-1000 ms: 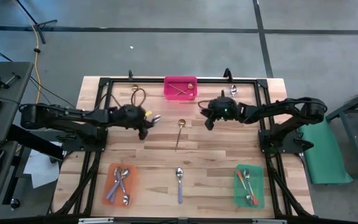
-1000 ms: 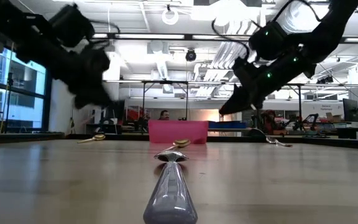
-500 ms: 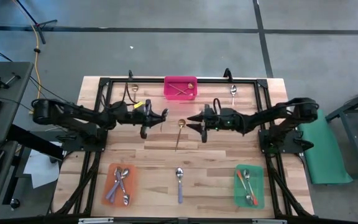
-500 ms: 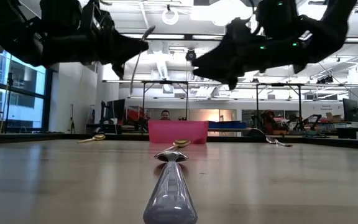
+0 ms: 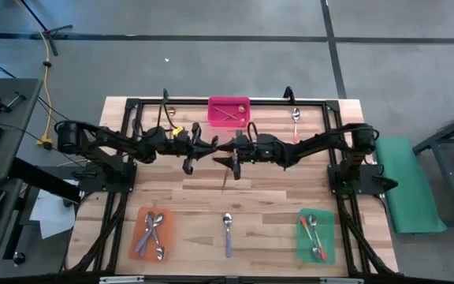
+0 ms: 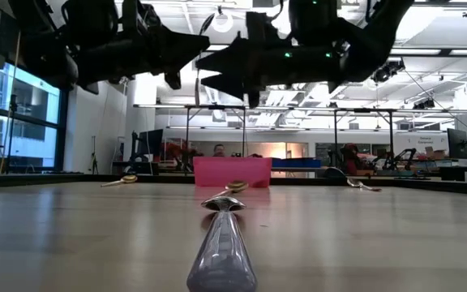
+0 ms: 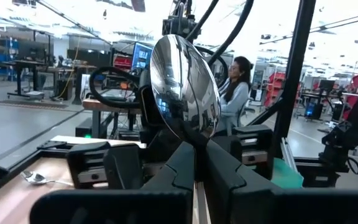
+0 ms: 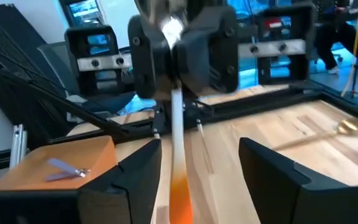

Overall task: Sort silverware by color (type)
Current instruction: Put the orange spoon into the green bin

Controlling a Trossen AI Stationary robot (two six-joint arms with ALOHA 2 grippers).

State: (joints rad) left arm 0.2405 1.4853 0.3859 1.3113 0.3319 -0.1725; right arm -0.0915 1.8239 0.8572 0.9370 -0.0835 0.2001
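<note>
Both arms meet mid-air over bench [image 5: 290, 197] centre, tip to tip. Left gripper [image 5: 210, 147] has its fingers [image 7: 229, 171] clamped on a spoon [image 7: 185, 87]: silver bowl sticks up past the fingers in the left wrist view, orange handle runs out toward the right arm in the right wrist view. Right gripper [image 5: 233, 151] fingers [image 8: 272, 168] are spread wide, one each side of that orange handle, not touching it as far as I can tell. In the low view both grippers hang well above the bench, facing each other.

Rest of the silverware:
- gold spoon [image 5: 226, 175] lies loose on the bench under the grippers, mostly hidden from above.
- pink tray [image 5: 229, 112] at the far edge, gold spoons [image 5: 228, 115] inside.
- orange tray [image 5: 153, 234] near-left, purple-handled spoons [image 5: 154, 229] in it.
- green tray [image 5: 317, 236] near-right, orange-handled spoons [image 5: 314, 234] in it.
- purple spoon [image 5: 227, 229] loose at near centre, between the two near trays; it fills the low view foreground.
- silver-bowl spoon [image 5: 295, 118] loose at far right, beside the pink tray; handle colour hard to tell.
- small gold spoon [image 5: 171, 111] loose at far left.

A person [image 7: 236, 84] sits in the room beyond.
</note>
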